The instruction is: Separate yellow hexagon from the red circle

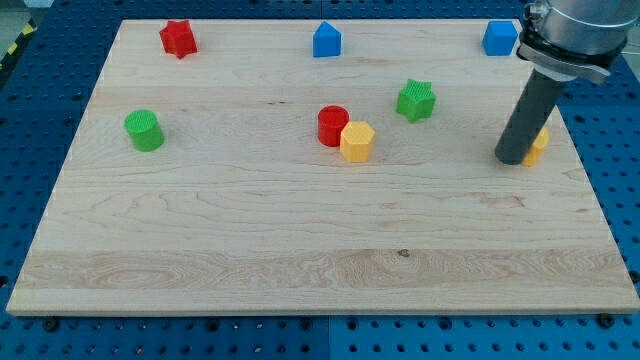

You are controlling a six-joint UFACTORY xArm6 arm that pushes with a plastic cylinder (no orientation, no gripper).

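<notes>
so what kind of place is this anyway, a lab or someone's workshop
Most likely a robotics lab test bench. A wooden board lies on a blue perforated table, with small coloured blocks such as the yellow hexagon touching the red circle, and my tip down at the view's right.

Evenly and brightly lit from above, with no harsh glare on the pale wooden board. Only short, soft shadows hugging the blocks and the base of the rod. Sharp focus near to far; straight edges, no visible distortion.
</notes>
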